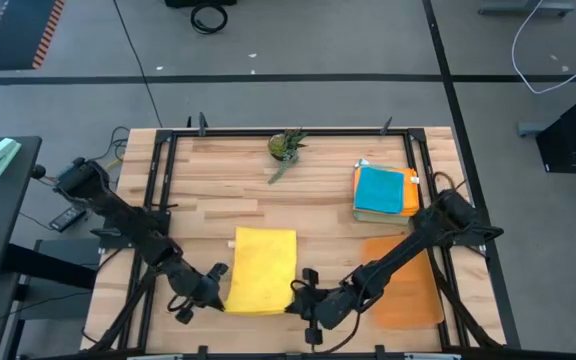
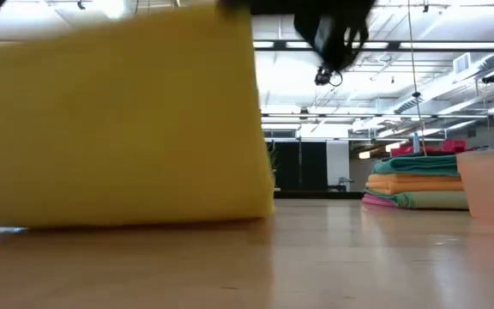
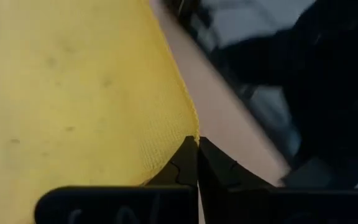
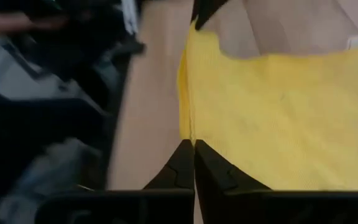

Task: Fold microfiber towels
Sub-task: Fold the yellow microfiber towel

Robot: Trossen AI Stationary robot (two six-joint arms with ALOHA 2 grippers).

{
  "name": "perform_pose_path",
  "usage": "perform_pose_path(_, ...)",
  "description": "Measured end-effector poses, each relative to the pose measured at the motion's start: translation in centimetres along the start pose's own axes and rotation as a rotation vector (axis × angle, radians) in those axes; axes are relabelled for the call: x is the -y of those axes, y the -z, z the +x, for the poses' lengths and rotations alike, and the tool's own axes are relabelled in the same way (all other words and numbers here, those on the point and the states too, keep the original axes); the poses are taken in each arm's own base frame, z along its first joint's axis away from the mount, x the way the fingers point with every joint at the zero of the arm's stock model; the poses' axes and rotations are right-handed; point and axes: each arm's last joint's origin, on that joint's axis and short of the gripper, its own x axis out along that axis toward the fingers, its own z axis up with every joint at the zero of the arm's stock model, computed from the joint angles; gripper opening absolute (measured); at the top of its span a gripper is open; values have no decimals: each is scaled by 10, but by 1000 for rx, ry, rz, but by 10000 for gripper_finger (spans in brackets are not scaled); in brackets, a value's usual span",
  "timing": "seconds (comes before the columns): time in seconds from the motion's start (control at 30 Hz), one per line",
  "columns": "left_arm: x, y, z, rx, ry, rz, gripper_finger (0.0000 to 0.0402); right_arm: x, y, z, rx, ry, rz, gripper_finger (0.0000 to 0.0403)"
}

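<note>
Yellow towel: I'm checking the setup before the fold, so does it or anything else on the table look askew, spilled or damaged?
Nothing stands out. The yellow towel has its near edge lifted, both near corners pinched by the left gripper and right gripper. The folded stack sits tidy.

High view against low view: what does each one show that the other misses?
Only the high view shows both end effectors, left and right, shut on the near corners of the yellow towel, plus the orange mat and the small plant. Only the low view shows the stack layer by layer, teal, orange, pink and pale green, and the room's ceiling lights. Both show the yellow towel, the stack and the table.
</note>
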Motion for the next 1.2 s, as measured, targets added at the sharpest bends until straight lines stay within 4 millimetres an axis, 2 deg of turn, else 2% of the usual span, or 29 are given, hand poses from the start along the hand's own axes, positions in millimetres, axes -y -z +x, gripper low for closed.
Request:
perform_pose_path(0.1, 6, -12, -9, 99, 38, -79, 5, -4, -12, -13, 7, -81, 70, 4)
perform_pose_path(0.23, 17, -24, -20, 201, 99, -109, 4, -13, -21, -31, 38, -125, 62, 4)
perform_pose_path(0.3, 17, -25, -22, 223, 51, -134, 4, -12, -26, -37, 70, -86, 63, 3)
perform_pose_path(0.37, 9, -21, -22, 206, -70, -190, 4, -3, -27, -38, 68, 6, 83, 3)
perform_pose_path(0.53, -29, -5, -22, 52, -366, -359, 3, 40, -18, -21, -72, 254, 208, 3)
perform_pose_path(0.7, -52, -6, -25, 42, -472, -399, 6, 72, -6, -1, -168, 396, 278, 3)
perform_pose_path(0.97, -71, -3, -29, -22, -524, -432, 13, 98, -1, 17, -228, 446, 321, 3)
perform_pose_path(1.1, -76, -3, -30, -23, -543, -448, 24, 103, -1, 18, -237, 457, 326, 10)
perform_pose_path(1.2, -80, -3, -31, -17, -557, -461, 40, 103, -1, 18, -236, 463, 335, 30)
